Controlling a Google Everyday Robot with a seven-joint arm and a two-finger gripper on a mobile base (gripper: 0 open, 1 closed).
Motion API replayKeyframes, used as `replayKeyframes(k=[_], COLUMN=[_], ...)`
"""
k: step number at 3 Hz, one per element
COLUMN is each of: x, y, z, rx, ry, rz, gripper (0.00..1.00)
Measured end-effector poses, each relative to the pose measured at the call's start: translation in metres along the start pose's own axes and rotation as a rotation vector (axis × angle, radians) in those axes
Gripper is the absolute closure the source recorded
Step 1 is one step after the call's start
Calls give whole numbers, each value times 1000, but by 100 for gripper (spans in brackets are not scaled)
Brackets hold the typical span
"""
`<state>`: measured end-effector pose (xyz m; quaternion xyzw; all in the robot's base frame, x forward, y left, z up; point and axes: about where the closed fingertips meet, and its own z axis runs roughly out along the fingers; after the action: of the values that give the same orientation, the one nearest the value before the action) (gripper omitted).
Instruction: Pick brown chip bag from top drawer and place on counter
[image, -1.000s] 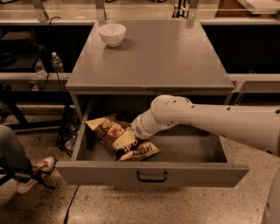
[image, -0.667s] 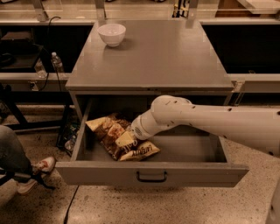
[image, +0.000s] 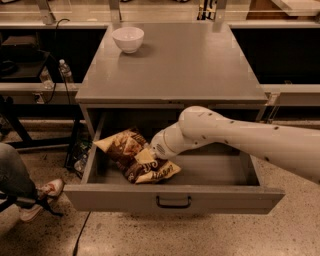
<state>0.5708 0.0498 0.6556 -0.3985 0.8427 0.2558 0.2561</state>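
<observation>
Camera view, Mia asks: Where is the gripper (image: 152, 153)?

Ben: Down inside the top drawer (image: 225, 197), at the end of the white arm (image: 240, 140). It is touching the brown chip bag (image: 127, 150). I cannot tell if it is open or closed.

Mia: Where is the bag?

Ben: It lies in the left part of the open drawer, a bit crumpled.

Mia: Will it be hard to lift?

Ben: I think it is very light, soft and puffy. It looks crinkly and slippery, and the chips may break if it is squeezed hard. A flat end or a fold looks best to hold, not the fat middle.

Mia: Where should it go?

Ben: Up on the counter (image: 175, 65). A white bowl (image: 128, 39) sits at its back left.
</observation>
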Motion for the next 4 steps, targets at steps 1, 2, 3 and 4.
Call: replayKeyframes(k=[1, 2, 3, 4], x=[-13, -20, -21, -23], y=[18, 34, 42, 42], z=[-43, -93, -153, -152], rx=[-60, -64, -2, -4], ry=[-98, -173, -234, -233], rz=[-52, -120, -173, -175], gripper=[100, 100, 100, 100])
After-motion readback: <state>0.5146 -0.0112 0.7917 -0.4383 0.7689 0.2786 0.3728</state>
